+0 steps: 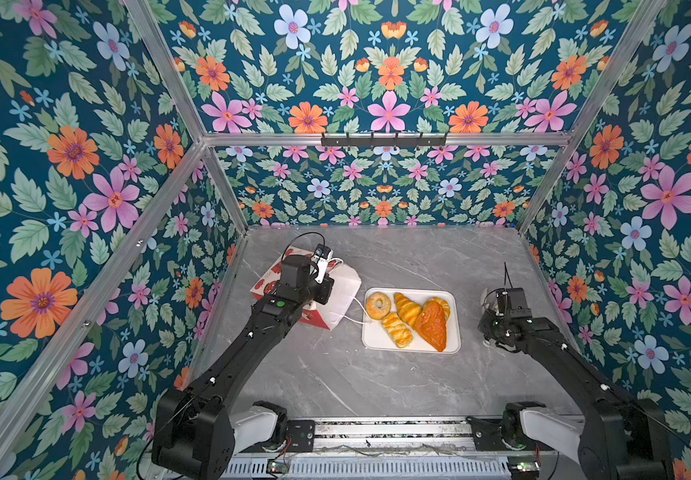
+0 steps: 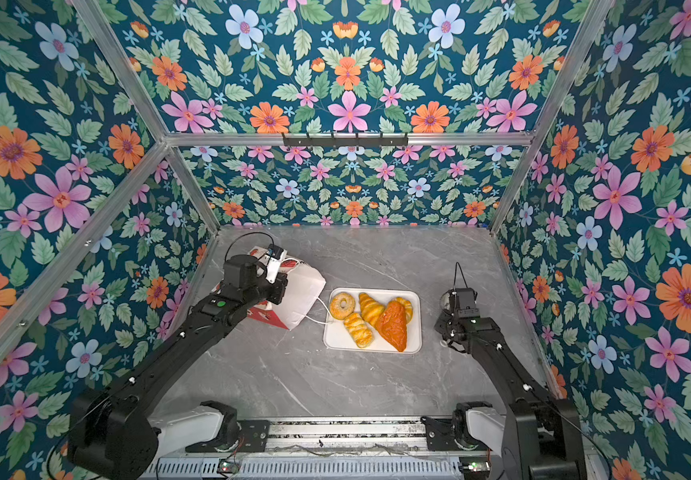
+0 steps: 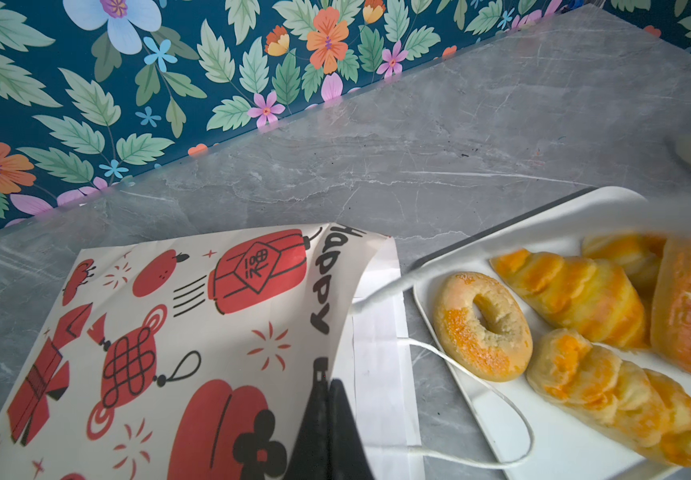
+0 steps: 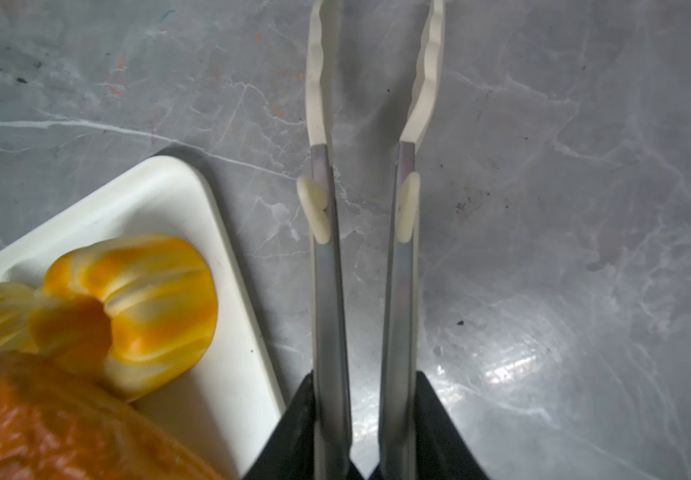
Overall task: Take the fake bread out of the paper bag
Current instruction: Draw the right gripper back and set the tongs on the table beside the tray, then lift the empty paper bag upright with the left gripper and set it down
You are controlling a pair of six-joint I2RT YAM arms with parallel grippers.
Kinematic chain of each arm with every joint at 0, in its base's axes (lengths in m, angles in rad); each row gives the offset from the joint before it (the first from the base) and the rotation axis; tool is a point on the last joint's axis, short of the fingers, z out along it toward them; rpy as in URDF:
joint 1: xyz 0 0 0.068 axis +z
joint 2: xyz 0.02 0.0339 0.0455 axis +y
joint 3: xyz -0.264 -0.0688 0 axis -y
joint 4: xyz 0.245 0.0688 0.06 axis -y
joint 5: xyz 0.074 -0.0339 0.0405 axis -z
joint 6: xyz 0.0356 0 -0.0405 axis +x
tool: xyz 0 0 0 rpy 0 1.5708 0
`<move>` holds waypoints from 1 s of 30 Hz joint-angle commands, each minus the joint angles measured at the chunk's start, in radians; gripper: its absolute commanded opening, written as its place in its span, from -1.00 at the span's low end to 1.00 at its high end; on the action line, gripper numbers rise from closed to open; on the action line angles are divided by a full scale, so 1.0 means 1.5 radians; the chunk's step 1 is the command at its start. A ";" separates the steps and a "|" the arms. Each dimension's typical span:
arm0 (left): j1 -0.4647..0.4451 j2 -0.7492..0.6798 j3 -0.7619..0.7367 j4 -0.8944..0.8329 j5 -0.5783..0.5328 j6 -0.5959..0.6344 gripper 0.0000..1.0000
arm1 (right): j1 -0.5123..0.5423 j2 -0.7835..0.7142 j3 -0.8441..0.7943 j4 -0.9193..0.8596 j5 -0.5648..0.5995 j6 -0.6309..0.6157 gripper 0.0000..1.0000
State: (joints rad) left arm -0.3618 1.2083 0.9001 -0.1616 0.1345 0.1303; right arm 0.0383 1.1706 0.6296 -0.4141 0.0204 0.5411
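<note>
- Top views: both show the grey marbled bench [image 1: 335, 374] with the white tray [image 1: 377, 341] near its middle; everything below is placed from that tray.
- The paper bag [image 1: 341, 291] lies on its side just beside the tray's doughnut end. Its long axis runs away from the tray and its white-lined mouth faces the tray.
- The fake bread [image 1: 431, 324] is on the tray, not in the bag: ring doughnut [image 1: 378, 305], croissant [image 1: 407, 309], braided roll [image 1: 397, 330], the big triangular piece, and another roll half hidden behind it. The triangular one runs across the tray, tip toward your side.
- No bread shows in the bag's mouth, though your left arm hides part of it, so I judge the bagging not yet begun.
- The left end effector [image 3: 328, 395] is clenched on the bag's upper paper edge at the mouth, in the left wrist view.
- The right end effector [image 4: 363, 415] grasps the tongs [image 4: 327, 249] on the tray's side away from the bag. They run alongside the tray's short edge, cream tips apart and empty.
- The triangular piece and the half-hidden roll lie at the tray's end beside those tongs; your right arm is nearer.
- The bag's white cord handle [image 3: 481, 374] loops over the tray's rim beside the doughnut, so it may snag.
</note>
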 commanded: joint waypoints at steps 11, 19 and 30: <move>0.001 -0.003 0.003 0.012 0.009 -0.008 -1.00 | -0.047 0.117 0.051 0.018 -0.041 -0.026 0.03; 0.001 -0.016 0.008 0.012 0.007 -0.010 -1.00 | -0.047 0.127 0.059 0.010 -0.039 -0.024 0.08; 0.000 -0.015 0.122 -0.035 0.059 -0.090 -1.00 | -0.048 -0.006 0.032 -0.016 -0.047 -0.015 0.09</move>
State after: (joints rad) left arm -0.3618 1.1831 1.0504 -0.1947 0.1890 0.0517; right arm -0.0341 1.1889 0.6792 -0.4126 -0.0490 0.5140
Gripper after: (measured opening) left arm 0.049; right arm 0.545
